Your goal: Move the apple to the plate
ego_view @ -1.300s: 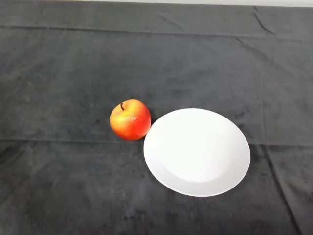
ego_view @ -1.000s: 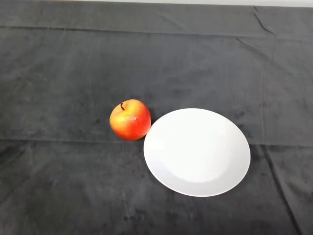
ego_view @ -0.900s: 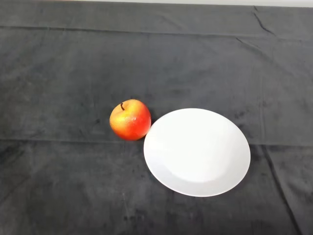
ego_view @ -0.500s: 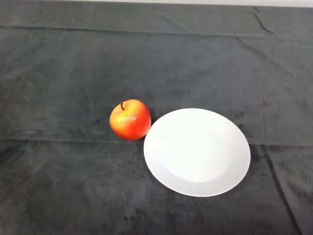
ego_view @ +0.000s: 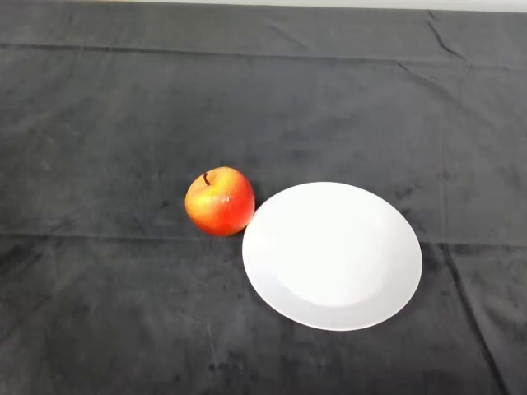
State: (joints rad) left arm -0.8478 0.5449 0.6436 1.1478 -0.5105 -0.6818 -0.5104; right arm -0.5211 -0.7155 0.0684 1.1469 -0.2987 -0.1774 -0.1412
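Observation:
A red and yellow apple [ego_view: 219, 202] with a dark stem stands upright on the dark cloth, just left of the plate's upper left rim, close to it or touching it. The white round plate [ego_view: 332, 255] lies flat on the cloth right of centre and has nothing on it.
The dark cloth [ego_view: 107, 123] covers the whole table, with creases running across it and a fold line at the far right. The table's far edge [ego_view: 329, 4] shows as a pale strip along the top.

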